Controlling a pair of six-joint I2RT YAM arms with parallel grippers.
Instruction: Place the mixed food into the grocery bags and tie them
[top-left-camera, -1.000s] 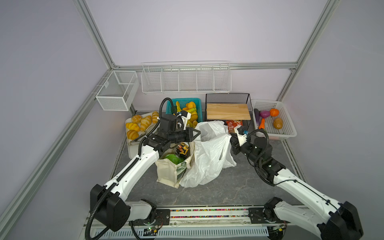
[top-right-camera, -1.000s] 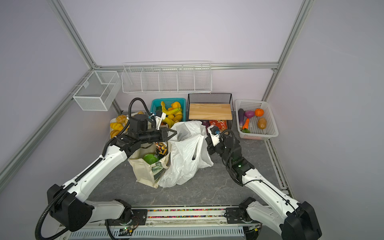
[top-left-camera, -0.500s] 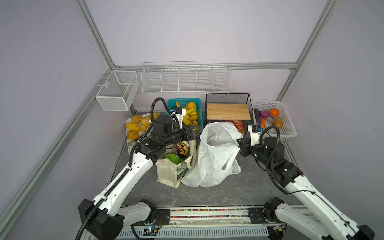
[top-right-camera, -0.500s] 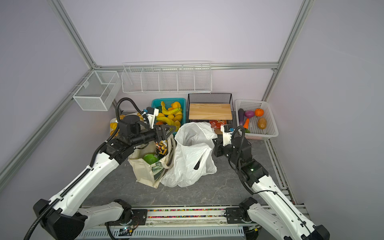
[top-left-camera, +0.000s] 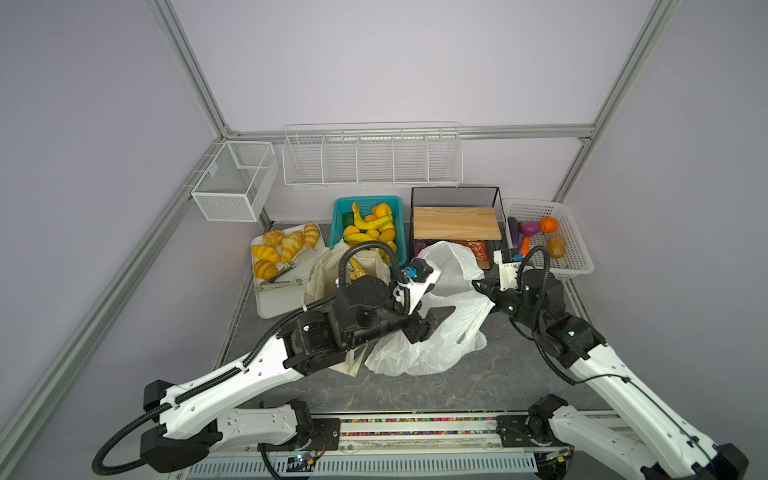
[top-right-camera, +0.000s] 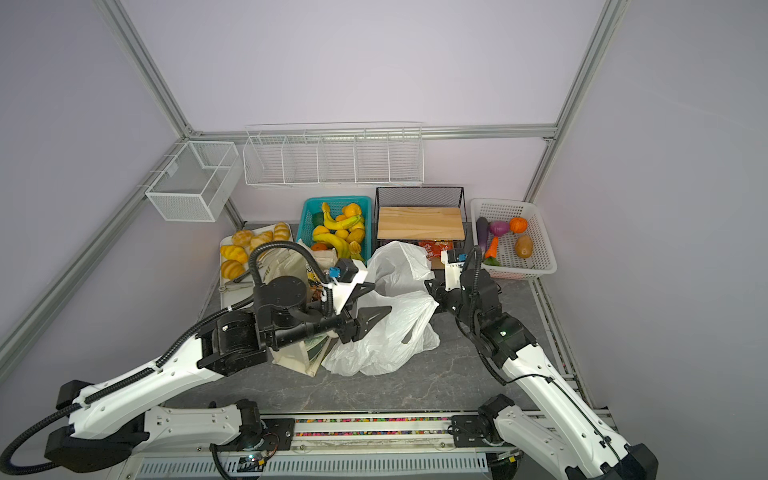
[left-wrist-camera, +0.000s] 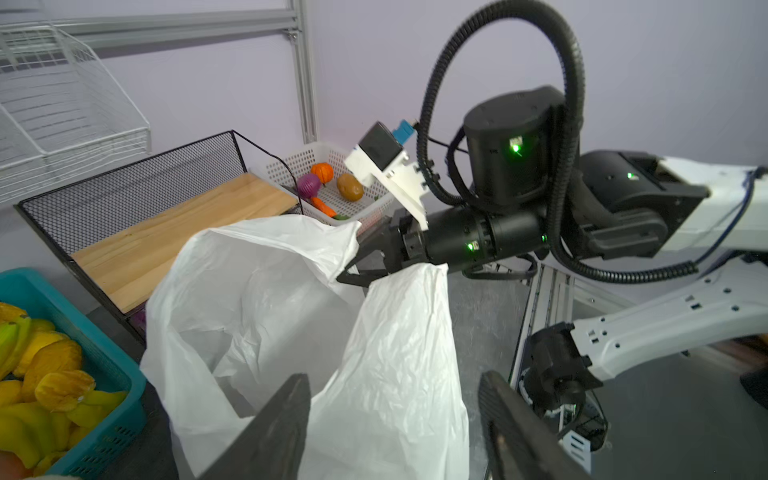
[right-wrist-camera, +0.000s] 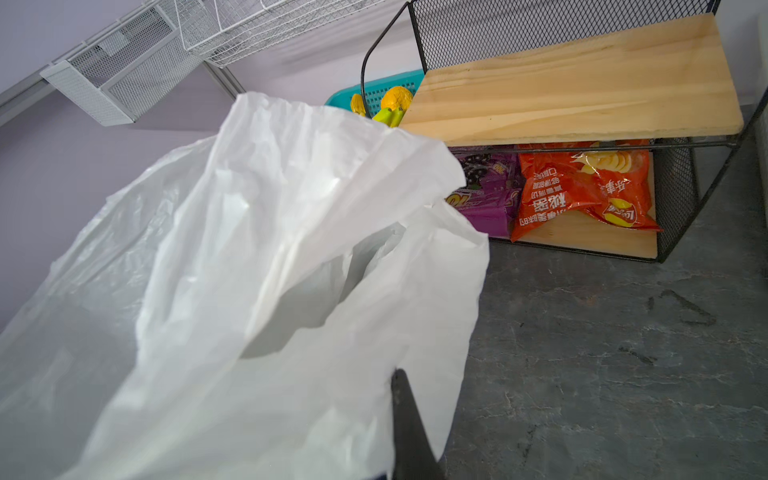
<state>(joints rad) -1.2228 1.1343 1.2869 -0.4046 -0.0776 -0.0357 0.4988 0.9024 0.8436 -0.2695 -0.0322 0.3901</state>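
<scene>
Plastic bag (top-left-camera: 432, 345) pinched by level right jaws; left jaws spread.

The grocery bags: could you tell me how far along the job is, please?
Done: the canvas tote holds the zigzag snack bag. In hand: the right gripper pinches the rim of the plastic bag; the left gripper is open over it. Remaining: no food shows inside it, and neither bag is tied.

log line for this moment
left tool: open over plastic bag | right tool: shut on plastic bag | plastic bag: mouth open | canvas tote: snack bag inside
</scene>
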